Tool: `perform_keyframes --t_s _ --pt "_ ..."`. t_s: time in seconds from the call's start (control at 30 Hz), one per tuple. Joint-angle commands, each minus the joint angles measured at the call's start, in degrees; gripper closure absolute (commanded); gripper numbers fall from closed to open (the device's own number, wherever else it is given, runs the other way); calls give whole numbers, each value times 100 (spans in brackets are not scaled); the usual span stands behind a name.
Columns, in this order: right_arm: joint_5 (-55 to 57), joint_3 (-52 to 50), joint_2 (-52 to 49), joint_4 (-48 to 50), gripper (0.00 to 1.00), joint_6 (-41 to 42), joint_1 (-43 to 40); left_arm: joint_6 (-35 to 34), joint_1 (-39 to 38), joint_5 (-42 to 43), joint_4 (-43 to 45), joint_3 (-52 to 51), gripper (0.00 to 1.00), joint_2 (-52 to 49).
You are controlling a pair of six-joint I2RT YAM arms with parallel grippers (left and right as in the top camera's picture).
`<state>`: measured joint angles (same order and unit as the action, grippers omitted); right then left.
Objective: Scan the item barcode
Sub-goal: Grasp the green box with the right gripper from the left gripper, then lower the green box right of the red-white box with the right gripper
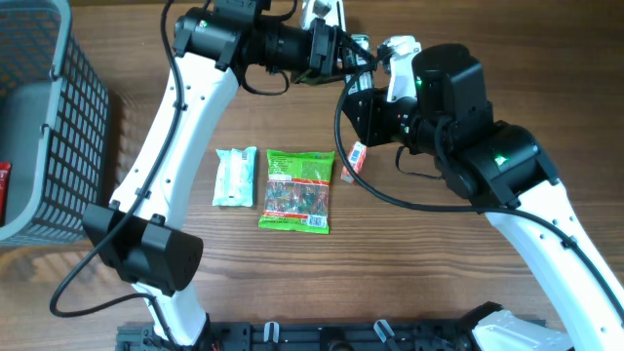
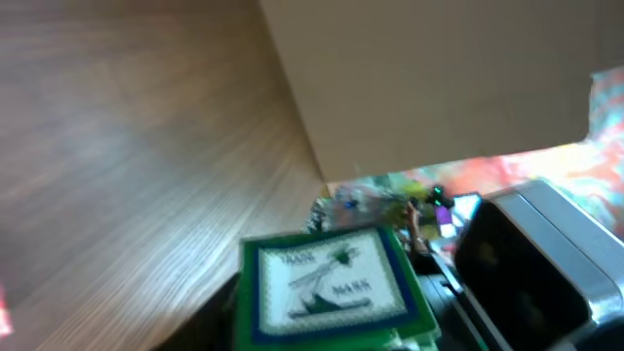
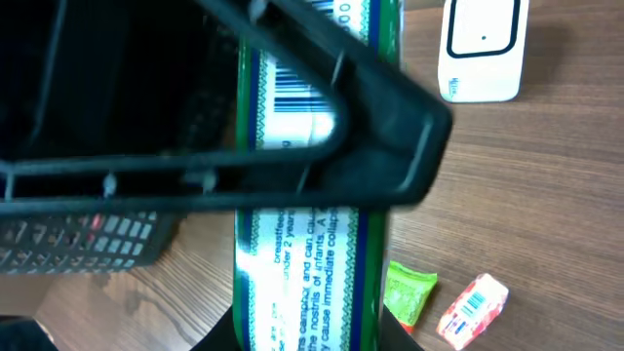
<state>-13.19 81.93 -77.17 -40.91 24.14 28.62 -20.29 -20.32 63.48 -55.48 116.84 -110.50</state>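
A green box with white labels point(image 3: 310, 244) hangs above the table's far middle, its barcode point(image 3: 297, 93) at the top of the right wrist view. My right gripper point(image 3: 312, 336) is shut on it, a dark finger on either side. The left gripper point(image 1: 341, 49) meets it from the other side; its black frame point(image 3: 292, 166) lies across the barcode face. In the blurred left wrist view the box's end label point(image 2: 331, 283) fills the space between the jaws of the left gripper point(image 2: 331, 336). The white scanner point(image 3: 480, 49) stands on the table just beyond; it shows overhead as the white scanner point(image 1: 398, 49).
A green snack packet point(image 1: 298, 190), a white and teal packet point(image 1: 235, 176) and a small red and white packet point(image 1: 357, 154) lie mid-table. A grey wire basket point(image 1: 44, 117) stands at the left edge. The right arm's black body point(image 2: 526, 263) is close to the left wrist.
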Motion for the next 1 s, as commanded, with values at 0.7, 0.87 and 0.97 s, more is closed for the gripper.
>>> perform_keyframes --t_s 0.7,0.87,0.97 --pt "2369 -160 -1558 -1552 89 -295 -391 787 1379 -1604 -918 0 32 11" --pt "2297 -173 -2229 -1576 90 -319 -752 815 1379 -1808 -1045 0 32 11" --pt "1950 -219 -2520 -1587 90 -492 -850 815 1379 -1818 -1038 0 32 11"
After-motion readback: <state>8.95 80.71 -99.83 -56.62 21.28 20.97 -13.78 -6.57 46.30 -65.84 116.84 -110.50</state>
